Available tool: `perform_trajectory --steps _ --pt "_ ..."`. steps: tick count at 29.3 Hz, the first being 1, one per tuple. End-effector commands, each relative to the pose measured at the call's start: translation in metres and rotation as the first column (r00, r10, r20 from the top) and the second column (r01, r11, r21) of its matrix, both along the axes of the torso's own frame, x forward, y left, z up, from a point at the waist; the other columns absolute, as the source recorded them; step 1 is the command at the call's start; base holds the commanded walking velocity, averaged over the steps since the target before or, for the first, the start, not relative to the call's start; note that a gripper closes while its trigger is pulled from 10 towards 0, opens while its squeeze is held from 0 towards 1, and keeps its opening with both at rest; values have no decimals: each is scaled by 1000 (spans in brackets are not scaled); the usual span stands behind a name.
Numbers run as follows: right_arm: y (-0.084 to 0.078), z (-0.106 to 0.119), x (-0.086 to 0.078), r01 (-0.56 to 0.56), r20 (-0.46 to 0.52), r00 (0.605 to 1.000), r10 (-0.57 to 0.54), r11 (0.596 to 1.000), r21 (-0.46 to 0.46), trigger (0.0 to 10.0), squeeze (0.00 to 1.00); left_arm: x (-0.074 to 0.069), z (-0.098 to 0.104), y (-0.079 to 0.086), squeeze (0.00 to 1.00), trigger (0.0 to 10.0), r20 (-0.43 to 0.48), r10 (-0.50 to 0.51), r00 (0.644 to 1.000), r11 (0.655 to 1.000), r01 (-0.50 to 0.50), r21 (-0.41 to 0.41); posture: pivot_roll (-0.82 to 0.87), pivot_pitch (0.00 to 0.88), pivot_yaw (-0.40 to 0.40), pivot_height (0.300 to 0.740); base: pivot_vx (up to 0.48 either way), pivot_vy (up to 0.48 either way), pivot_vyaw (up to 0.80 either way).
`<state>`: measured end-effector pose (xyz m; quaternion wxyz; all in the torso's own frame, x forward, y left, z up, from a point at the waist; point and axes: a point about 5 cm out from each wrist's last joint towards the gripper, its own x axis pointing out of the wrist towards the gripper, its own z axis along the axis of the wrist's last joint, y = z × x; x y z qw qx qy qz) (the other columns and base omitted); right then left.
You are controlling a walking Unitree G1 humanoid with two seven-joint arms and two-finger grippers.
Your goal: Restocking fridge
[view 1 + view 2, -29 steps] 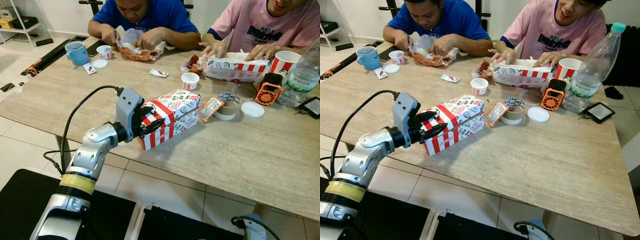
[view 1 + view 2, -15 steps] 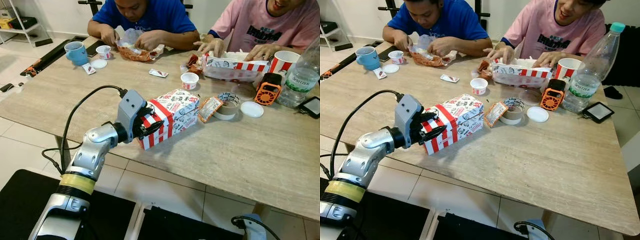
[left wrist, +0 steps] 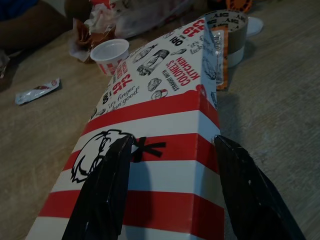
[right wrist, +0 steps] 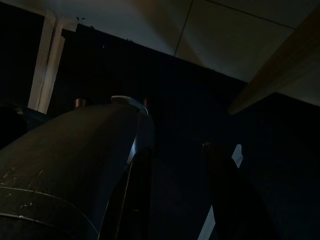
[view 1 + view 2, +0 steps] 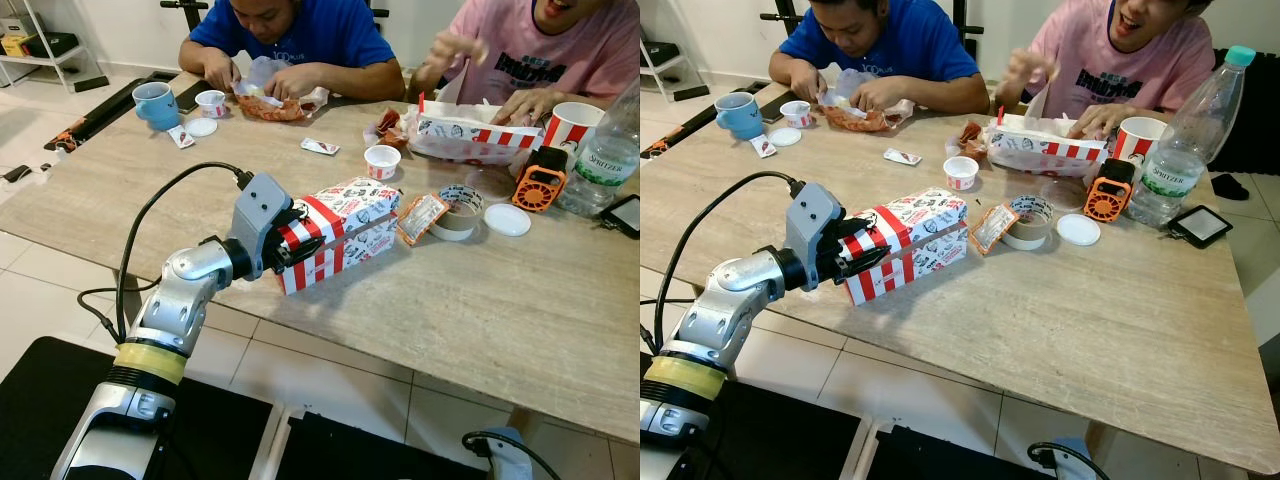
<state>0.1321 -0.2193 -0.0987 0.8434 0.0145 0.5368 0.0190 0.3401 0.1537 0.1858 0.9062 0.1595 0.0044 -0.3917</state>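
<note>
A red-and-white striped cardboard food box (image 5: 345, 225) lies on the wooden table (image 5: 480, 310) near its front edge. My left gripper (image 5: 300, 245) has come in from the left and is open at the box's near end. In the left wrist view the two black fingers (image 3: 107, 190) stand apart, one over the top of the striped box (image 3: 160, 120) and one by its right side. My right arm hangs idle below the table edge, and its wrist view shows a dark floor mat (image 4: 225, 100).
Beyond the box lie a tape roll (image 5: 455, 212), a sauce packet (image 5: 420, 217), a white lid (image 5: 508, 220) and a small white cup (image 5: 381, 160). An orange device (image 5: 538, 180) and a water bottle (image 5: 608, 150) stand right. Two people (image 5: 300, 30) eat at the far side.
My left gripper has slid further onto the box's end and is still open. The person in pink has raised a hand off the table.
</note>
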Motion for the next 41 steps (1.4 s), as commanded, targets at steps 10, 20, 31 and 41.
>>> perform_trajectory --steps 10,20,31,41 --pt "1 -1 -2 21 2 1000 -21 1000 4 10000 0 -2 -1 9 0 10000 4 7 1000 998 -7 59 -38 77 40 740 0 0 0" --pt "0 -1 -3 24 0 1000 -24 1000 5 10000 0 0 -7 16 0 0 -37 33 999 999 -33 7 -39 80 41 740 0 0 0" --pt "0 -1 -2 27 2 1000 -27 1000 5 10000 0 2 -8 18 0 10000 -36 58 998 998 -58 18 -37 76 38 740 0 0 0" --pt "0 0 -1 27 3 1000 -27 1000 6 10000 0 3 -2 19 0 10000 -14 60 998 998 -60 1 -34 76 34 740 0 0 0"
